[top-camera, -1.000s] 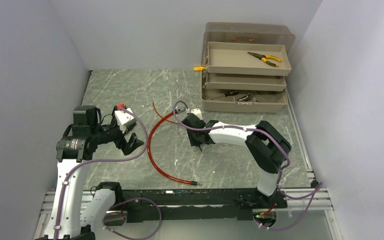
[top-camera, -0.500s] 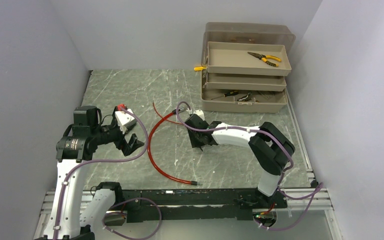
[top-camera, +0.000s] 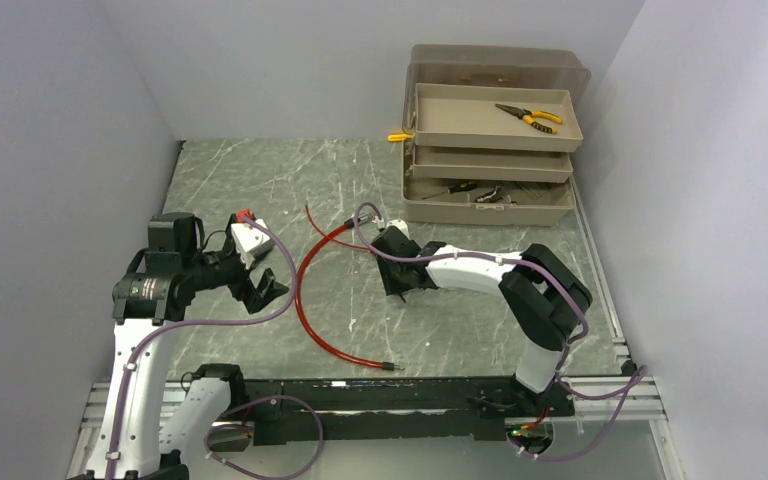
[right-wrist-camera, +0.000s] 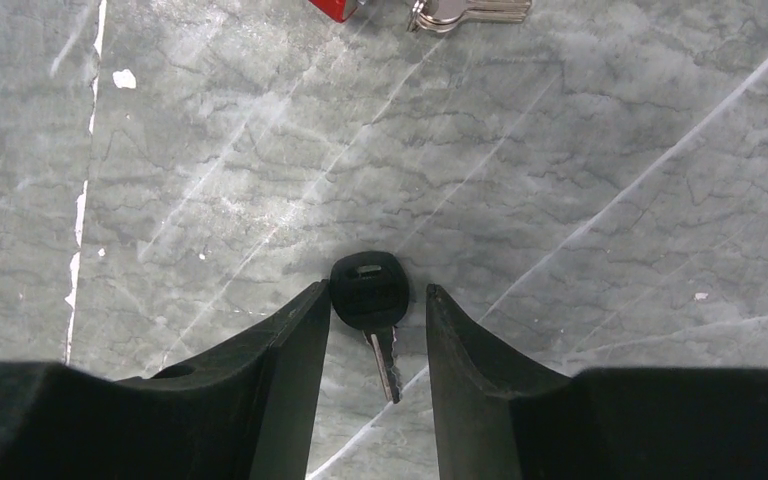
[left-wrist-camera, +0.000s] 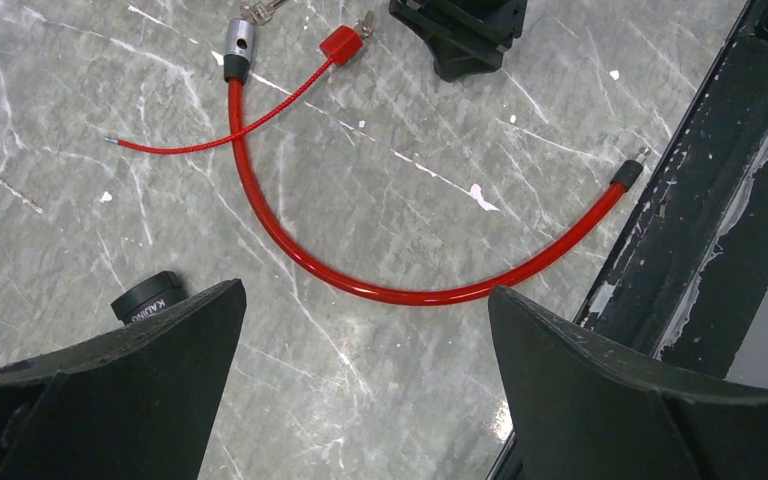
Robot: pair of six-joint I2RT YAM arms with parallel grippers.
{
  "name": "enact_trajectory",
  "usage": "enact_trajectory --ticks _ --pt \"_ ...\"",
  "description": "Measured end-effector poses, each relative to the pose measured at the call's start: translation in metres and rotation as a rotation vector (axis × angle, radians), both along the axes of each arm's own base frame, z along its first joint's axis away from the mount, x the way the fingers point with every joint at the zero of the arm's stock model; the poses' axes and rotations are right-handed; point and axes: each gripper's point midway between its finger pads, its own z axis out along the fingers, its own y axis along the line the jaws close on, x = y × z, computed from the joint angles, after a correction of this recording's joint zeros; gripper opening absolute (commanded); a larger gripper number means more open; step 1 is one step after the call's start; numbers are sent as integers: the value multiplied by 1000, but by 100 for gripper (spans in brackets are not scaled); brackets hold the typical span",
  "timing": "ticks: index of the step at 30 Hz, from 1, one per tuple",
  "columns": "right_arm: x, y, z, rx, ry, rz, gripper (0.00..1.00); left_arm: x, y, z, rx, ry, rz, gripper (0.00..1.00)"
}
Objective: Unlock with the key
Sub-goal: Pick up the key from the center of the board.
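Note:
A key (right-wrist-camera: 368,290) with a black head lies flat on the marble table, blade towards the camera. My right gripper (right-wrist-camera: 376,291) is low over it and open, one finger on each side of the head. The left finger (right-wrist-camera: 300,330) touches the head and the right finger (right-wrist-camera: 460,340) stands a little off it. The red cable lock (left-wrist-camera: 400,292) curves across the table, with its silver lock body (left-wrist-camera: 239,40) near the right gripper (top-camera: 397,278). My left gripper (left-wrist-camera: 365,300) hangs wide open above the cable, holding nothing.
A tan tiered toolbox (top-camera: 490,150) stands at the back right, yellow-handled pliers (top-camera: 528,117) in its top tray. Silver spare keys (right-wrist-camera: 465,10) and the red head of a thin red cable lock lie by the lock body. A black rail (left-wrist-camera: 700,230) runs along the near edge.
The right arm has shifted slightly to the right, its gripper staying low over the key. The left arm has not moved.

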Motion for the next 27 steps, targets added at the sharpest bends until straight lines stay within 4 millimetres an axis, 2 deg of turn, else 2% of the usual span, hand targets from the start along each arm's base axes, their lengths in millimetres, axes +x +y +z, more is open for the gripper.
enact_trajectory --ticks 3,9,14,19,21,24,27 --pt "1 1 0 17 8 4 38 0 0 0 0 -1 -1 98" --pt "4 4 1 50 12 16 22 -1 0 -1 9 -6 -16 99" --pt "2 6 2 78 9 22 19 -1 -3 -4 -1 20 -31 99" --pt "-9 1 5 80 42 23 19 -5 -9 -10 -24 14 -56 99" --pt "-11 -1 10 81 47 18 19 -10 -13 -18 -44 25 -70 99" --pt "-10 2 31 110 28 13 19 -17 -19 -32 -85 47 -86 99" --pt "0 15 70 200 -38 2 19 -20 -26 -50 -138 66 -82 98"
